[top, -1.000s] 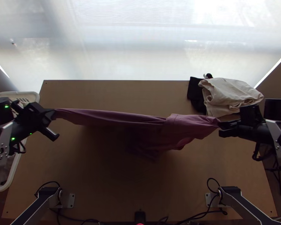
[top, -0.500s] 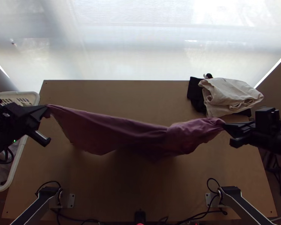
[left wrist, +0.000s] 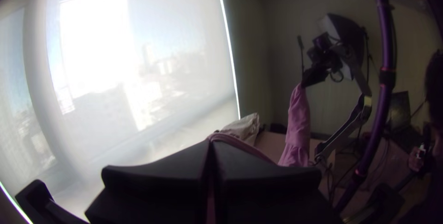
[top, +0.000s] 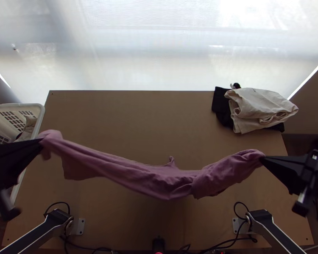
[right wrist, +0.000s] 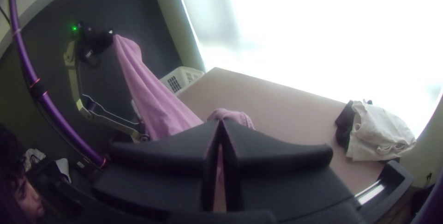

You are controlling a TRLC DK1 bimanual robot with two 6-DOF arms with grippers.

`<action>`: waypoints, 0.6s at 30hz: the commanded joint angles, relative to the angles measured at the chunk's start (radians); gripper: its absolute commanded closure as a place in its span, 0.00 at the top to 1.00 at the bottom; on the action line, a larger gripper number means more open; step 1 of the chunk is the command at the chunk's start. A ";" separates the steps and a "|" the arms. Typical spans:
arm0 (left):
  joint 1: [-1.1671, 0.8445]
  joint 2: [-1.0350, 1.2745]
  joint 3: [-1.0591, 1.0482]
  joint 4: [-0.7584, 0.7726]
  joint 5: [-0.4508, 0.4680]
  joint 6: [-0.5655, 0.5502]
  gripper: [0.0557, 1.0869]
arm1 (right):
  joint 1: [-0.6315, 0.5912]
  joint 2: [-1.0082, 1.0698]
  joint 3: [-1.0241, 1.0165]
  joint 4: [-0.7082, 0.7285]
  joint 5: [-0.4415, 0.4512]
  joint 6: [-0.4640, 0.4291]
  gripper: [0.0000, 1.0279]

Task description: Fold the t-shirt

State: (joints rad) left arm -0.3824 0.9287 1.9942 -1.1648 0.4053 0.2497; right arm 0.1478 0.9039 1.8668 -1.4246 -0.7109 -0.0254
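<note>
over the table [top: 129, 112], left hand [top: 40, 143] and right hand [top: 262, 159] clamp the t-shirt [top: 155, 181] stretched sideways.

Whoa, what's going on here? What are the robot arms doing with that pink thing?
They're holding up a pink shirt between them. The left pincer is pinched shut on one end and the right pincer on the other, so it sags in the middle over the table. The job is to fold it, but right now it's bunched and not folded yet. A cream cloth lies on a black cloth at the far right corner.
</note>
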 commanded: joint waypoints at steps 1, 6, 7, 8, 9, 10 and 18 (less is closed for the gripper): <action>0.073 -0.013 0.190 -0.006 0.170 -0.148 0.04 | 0.001 -0.033 0.086 -0.008 -0.067 0.005 0.04; 0.129 -0.060 -0.132 0.079 0.153 -0.056 0.04 | -0.002 -0.033 -0.055 0.125 -0.117 -0.034 0.04; 0.149 -0.073 -0.239 0.162 0.141 -0.043 0.04 | 0.001 -0.028 -0.121 0.204 -0.116 -0.022 0.04; 0.180 -0.079 -0.339 0.243 0.141 -0.027 0.04 | 0.006 -0.013 -0.196 0.276 -0.114 -0.016 0.04; 0.220 -0.076 -0.423 0.317 0.141 -0.012 0.04 | 0.012 0.012 -0.264 0.335 -0.113 -0.011 0.04; 0.263 -0.059 -0.499 0.389 0.150 -0.009 0.04 | 0.016 0.043 -0.327 0.395 -0.104 -0.018 0.04; 0.606 0.458 -0.624 0.729 0.236 -0.017 0.04 | 0.001 0.570 -0.368 0.679 0.120 -0.119 0.04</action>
State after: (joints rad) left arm -0.0109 1.0615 1.4940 -0.6617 0.5880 0.2173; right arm 0.1543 1.1191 1.5425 -0.9371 -0.6987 -0.0807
